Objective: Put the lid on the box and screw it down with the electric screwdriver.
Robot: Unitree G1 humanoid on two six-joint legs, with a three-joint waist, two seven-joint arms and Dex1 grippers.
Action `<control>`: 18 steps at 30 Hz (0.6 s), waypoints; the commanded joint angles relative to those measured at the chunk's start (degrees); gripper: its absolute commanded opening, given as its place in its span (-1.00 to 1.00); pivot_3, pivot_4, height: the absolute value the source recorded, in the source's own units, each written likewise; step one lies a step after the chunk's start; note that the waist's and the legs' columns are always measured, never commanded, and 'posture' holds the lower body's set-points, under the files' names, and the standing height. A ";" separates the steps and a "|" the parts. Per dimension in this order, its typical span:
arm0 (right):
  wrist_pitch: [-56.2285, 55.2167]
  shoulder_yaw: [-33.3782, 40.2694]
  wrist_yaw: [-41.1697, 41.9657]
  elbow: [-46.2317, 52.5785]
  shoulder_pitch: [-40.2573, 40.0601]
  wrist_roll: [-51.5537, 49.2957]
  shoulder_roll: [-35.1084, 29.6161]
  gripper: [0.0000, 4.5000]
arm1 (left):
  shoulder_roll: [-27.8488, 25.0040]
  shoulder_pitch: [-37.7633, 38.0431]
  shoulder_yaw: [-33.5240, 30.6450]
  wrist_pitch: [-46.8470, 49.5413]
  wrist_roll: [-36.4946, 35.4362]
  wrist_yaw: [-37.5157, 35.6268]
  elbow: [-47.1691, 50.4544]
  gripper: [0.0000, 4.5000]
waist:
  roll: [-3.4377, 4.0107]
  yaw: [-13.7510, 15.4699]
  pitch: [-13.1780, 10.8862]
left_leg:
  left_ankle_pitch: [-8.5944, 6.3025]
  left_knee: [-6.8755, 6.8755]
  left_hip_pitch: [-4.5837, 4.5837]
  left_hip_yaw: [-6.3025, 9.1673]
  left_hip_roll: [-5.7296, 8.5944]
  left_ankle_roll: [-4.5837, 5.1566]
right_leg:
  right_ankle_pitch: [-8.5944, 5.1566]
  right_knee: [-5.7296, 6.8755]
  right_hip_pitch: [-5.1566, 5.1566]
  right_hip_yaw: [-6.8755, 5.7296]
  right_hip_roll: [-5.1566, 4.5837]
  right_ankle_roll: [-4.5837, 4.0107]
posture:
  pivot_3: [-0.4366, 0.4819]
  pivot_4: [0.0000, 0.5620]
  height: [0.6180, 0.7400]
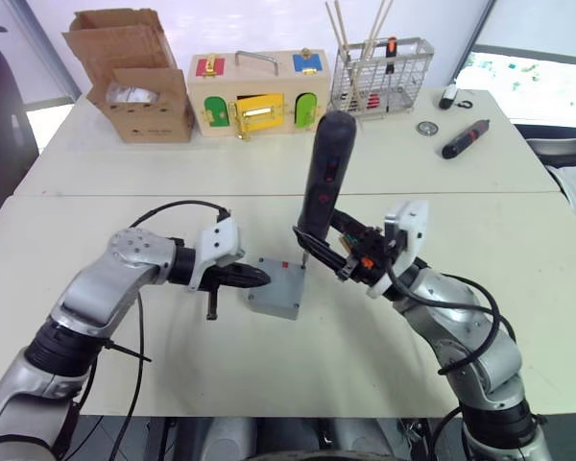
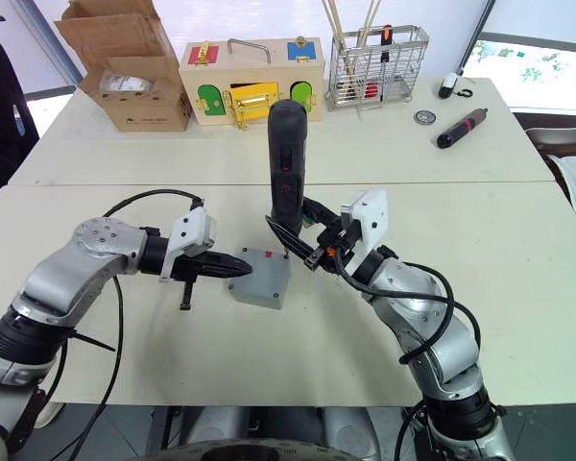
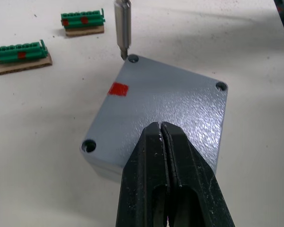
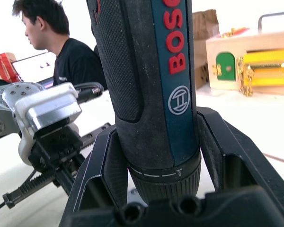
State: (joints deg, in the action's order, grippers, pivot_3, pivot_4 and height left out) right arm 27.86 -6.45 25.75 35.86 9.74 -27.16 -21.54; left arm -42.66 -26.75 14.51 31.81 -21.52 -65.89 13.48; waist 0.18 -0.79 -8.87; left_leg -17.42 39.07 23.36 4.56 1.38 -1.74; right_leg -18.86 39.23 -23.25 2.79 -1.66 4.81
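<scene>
The right gripper (image 2: 312, 252) is clamped around the lower body of the electric screwdriver (image 2: 287, 163), a long thick black cylindrical tool with a small red mark, held near upright, leaning slightly. In the right wrist view its two black fingers (image 4: 229, 151) are seen pressed on both sides of the tool body. The thin metal bit (image 3: 122, 26) is just beside a corner screw hole of the lid (image 3: 165, 113), a flat grey square plastic plate with a red mark, which is set flush on the small grey square plastic box (image 1: 274, 305). The left gripper (image 1: 252, 278) is held with its two black fingers (image 3: 189, 175) pressed together, tips resting on the lid's edge on the side opposite the bit. The box is placed on the white table (image 1: 298, 365), midway between the two arms. Two green terminal strips (image 3: 83, 19) are seen on the table just beyond the box. At the far table edge a brown cardboard carton (image 1: 134, 82), a wooden latch box (image 1: 259, 96) and a wire basket (image 1: 379, 77) are lined up; a smaller black-and-red screwdriver (image 1: 464, 139) is lying to the far right. A person (image 4: 61, 52) in a black shirt is seen in the background of the right wrist view
</scene>
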 commanded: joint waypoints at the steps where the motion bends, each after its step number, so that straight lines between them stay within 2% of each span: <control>1: -0.29 1.14 0.36 4.17 0.47 -1.88 0.15 -0.21 | 0.30 0.05 0.86 0.21 1.38 0.33 -0.52 -1.00 | 0.00 -0.09 0.00 | 0.00 0.00 -0.01 0.00 0.00 0.00 | 0.00 0.00 0.00 0.00 0.00 0.00 | -0.05 -0.47 1.00; 9: -0.78 2.45 -1.23 4.51 2.99 -1.23 0.71 -0.21 | 0.64 0.37 1.38 -0.05 2.07 0.07 -0.40 -1.00 | 0.00 -0.06 0.00 | 0.00 0.00 -0.01 0.01 0.00 0.00 | 0.00 0.01 0.01 0.00 0.00 0.00 | -0.05 -0.47 1.00; 18: 3.18 3.22 -2.75 6.83 4.22 -5.14 0.82 -0.21 | 1.16 0.41 1.62 -0.19 2.48 0.11 -0.49 -1.00 | 0.00 0.02 0.00 | 0.00 0.00 -0.02 0.03 0.00 0.00 | 0.00 0.01 0.02 -0.01 -0.01 0.00 | -0.05 -0.47 1.00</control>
State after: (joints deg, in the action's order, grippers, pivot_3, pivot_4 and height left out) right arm 31.80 -4.05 22.95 38.89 13.47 -30.82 -20.97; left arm -41.58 -26.88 14.68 31.57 -20.38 -65.85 13.47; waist 0.18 -0.77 -8.87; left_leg -17.42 39.07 23.34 4.59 1.38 -1.75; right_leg -18.86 39.24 -23.23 2.78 -1.67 4.80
